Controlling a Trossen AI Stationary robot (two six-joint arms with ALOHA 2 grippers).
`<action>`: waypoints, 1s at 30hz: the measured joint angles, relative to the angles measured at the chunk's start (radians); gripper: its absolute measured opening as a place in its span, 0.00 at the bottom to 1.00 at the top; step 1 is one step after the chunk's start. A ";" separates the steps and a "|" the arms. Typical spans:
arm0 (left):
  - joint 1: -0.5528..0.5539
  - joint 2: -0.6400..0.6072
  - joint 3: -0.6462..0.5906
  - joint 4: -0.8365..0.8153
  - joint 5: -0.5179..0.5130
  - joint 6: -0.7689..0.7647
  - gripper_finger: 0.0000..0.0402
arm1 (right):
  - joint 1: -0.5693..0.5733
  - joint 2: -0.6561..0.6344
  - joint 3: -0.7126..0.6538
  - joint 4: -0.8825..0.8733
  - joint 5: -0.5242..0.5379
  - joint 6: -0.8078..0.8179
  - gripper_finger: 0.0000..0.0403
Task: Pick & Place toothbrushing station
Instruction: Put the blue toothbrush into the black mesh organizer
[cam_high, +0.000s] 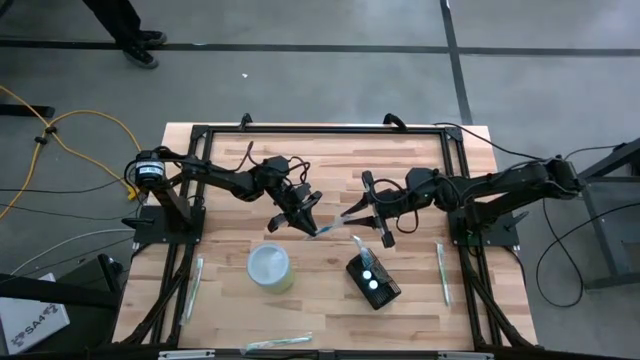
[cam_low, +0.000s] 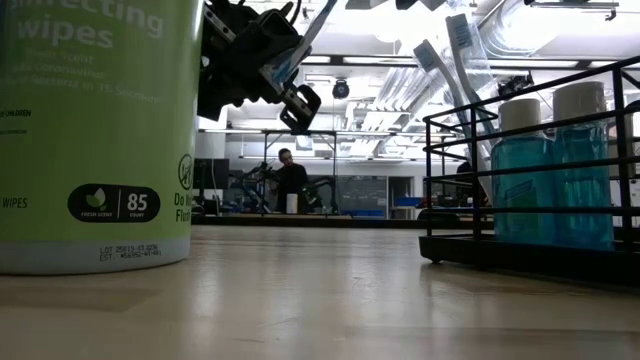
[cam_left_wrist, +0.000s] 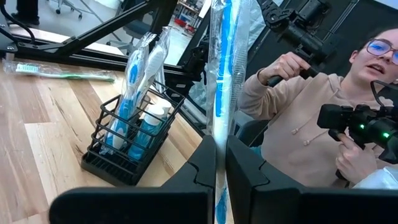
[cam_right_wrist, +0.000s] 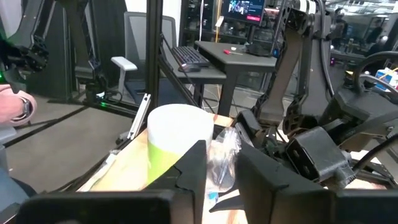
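Toothbrushing station (cam_high: 373, 281): black wire holder standing upright on the table (cam_high: 460, 320), near-right of centre, carrying blue bottles (cam_low: 552, 160) and wrapped brushes; not gripped by either arm. Wrapped toothbrush (cam_high: 338, 222): lifted clear of the table, spanning the gap between the two arms, above and to the far-left of the station. Left gripper (cam_high: 303, 213): fingers (cam_left_wrist: 200, 163) closed on the wrapper, brush running upright between them in the left wrist view. Right gripper (cam_high: 372, 222): at the opposite end of the same brush, fingers narrowly apart with crumpled wrapper (cam_right_wrist: 221, 160) lying between them; firm hold not confirmable. Wipes canister (cam_high: 270, 268): left of the station, well apart from it. More wrapped brushes along the left, right (cam_high: 441, 270) and near edges. Progress, judged: station partly stocked; held brush not yet seated, loose brushes outstanding.
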 joint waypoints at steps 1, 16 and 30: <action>0.000 0.000 0.000 0.000 0.000 0.000 0.01 | 0.000 0.000 0.000 0.000 0.000 0.000 0.16; 0.000 0.000 -0.001 -0.004 0.004 0.000 0.03 | 0.000 -0.006 0.000 0.004 -0.003 -0.008 0.01; 0.024 0.000 -0.001 -0.004 0.003 -0.013 0.08 | 0.000 -0.015 0.000 -0.005 0.003 0.027 0.00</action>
